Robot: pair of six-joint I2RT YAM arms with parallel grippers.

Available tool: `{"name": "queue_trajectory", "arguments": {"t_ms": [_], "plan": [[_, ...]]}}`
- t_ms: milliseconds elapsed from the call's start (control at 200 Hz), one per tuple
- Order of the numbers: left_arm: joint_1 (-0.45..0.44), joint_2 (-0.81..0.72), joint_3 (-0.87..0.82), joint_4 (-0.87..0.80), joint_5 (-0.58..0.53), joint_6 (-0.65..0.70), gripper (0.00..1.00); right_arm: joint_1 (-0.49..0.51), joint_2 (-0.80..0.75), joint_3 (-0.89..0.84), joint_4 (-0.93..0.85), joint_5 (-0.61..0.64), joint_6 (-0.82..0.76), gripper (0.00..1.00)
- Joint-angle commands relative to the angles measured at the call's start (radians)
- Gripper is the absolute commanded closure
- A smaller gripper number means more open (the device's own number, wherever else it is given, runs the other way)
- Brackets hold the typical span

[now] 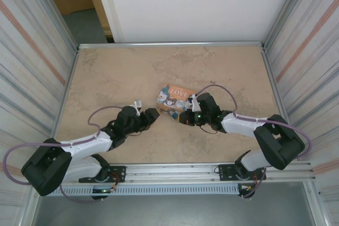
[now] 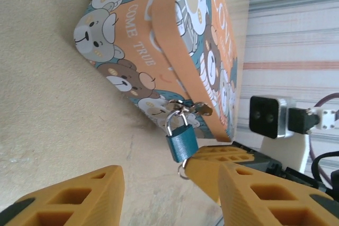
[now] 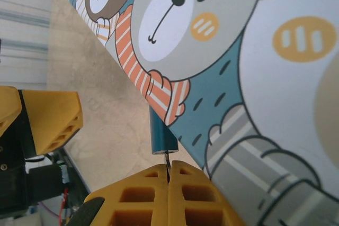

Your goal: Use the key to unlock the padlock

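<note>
The small blue padlock [image 2: 181, 140] hangs by its silver shackle from the hasp of the orange-and-teal bear tin [image 2: 159, 41]. My right gripper [image 3: 168, 169] is shut on the key [image 3: 167, 158], whose blade is in the underside of the padlock [image 3: 160, 133]. In the left wrist view the key's ring [image 2: 183, 171] shows just below the padlock body, beside a yellow right fingertip [image 2: 209, 166]. My left gripper [image 2: 168, 184] stands open just short of the padlock, touching nothing. From above, the left gripper [image 1: 152, 116] and right gripper [image 1: 183, 118] face each other at the tin's [image 1: 176, 98] near corner.
The tin sits near the middle of the beige table [image 1: 116, 78]. Corrugated walls [image 1: 32, 51] close in both sides, and a metal rail [image 1: 175, 170] runs along the near edge. Open tabletop lies to the left and behind the tin.
</note>
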Motion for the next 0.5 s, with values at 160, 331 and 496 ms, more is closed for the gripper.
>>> {"name": "queue_trajectory", "arguments": {"t_ms": [160, 331, 496], "plan": [[-0.028, 0.010, -0.054, 0.121, -0.049, -0.167, 0.57, 0.042, 0.004, 0.041, 0.058, 0.008, 0.198, 1.00], [-0.040, 0.022, -0.065, 0.164, -0.059, -0.200, 0.57, 0.060, 0.015, 0.053, 0.084, 0.015, 0.248, 1.00], [-0.040, 0.061, -0.076, 0.248, -0.036, -0.239, 0.57, 0.083, 0.038, 0.071, 0.085, 0.025, 0.264, 1.00]]}}
